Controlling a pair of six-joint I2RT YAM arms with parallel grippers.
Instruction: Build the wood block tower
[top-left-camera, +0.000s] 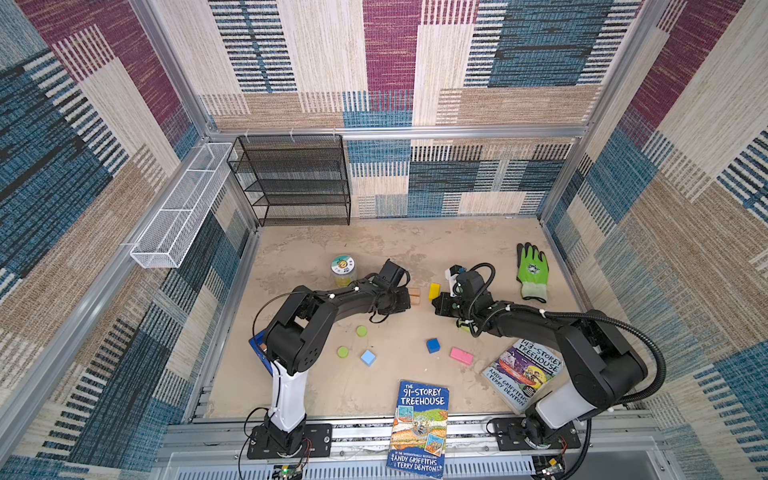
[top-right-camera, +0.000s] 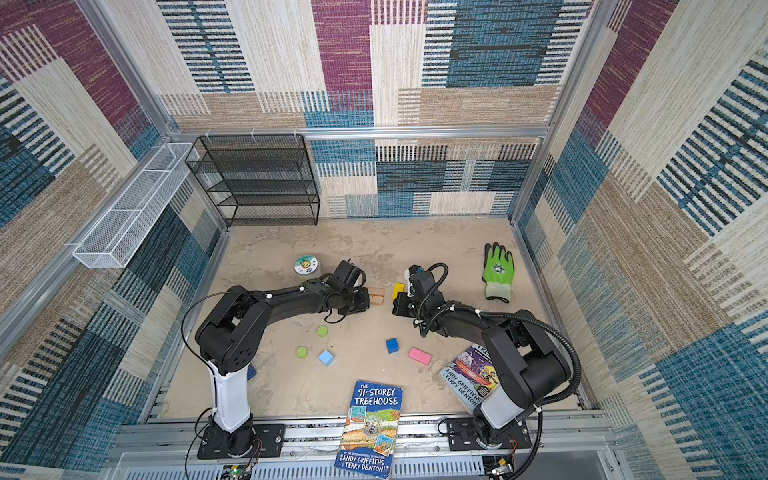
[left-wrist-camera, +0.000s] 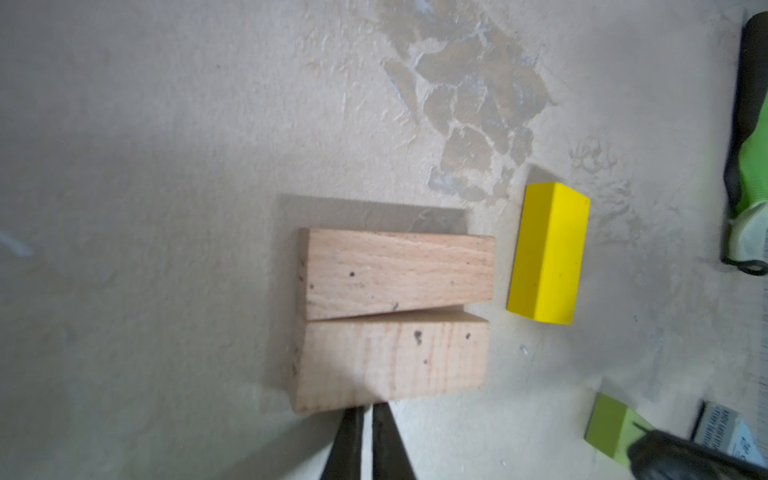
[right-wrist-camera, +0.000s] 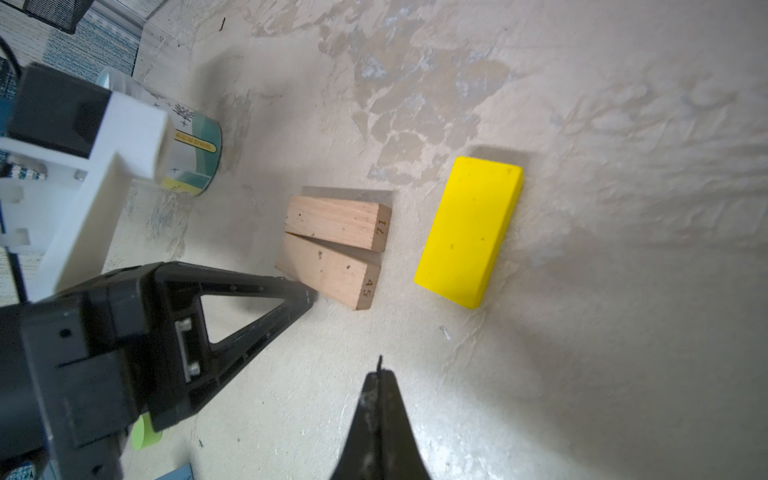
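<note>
The two tan bars (left-wrist-camera: 395, 316) lie flat on the bench (top-left-camera: 332, 390) near its middle, long sides together. They touch at one end and gape slightly at the end facing the yellow oblong (left-wrist-camera: 548, 253), which lies just beside them without touching. No tower stands yet, so the step in hand looks like squaring up the base pair. The left jaws are slightly open and hold nothing. In the left wrist view their tips sit at the outer long side of the nearer bar, touching it or just short of it; I cannot tell which. That suggests a sideways nudge, not a grasp. The right jaws are closed and likewise empty, hanging low over bare bench, near the numbered bar ends and the yellow oblong but clear of both. Next, the bars need the wedge between them closed; then one pair of jaws must open wide enough to straddle a block and lift it on top. Further out, the dark-blue cube (top-left-camera: 433, 345), pink oblong (top-left-camera: 461, 356), light-blue cube (top-left-camera: 368, 358) and lime round pieces (top-left-camera: 361, 331) lie scattered, well apart from the bars.
</note>
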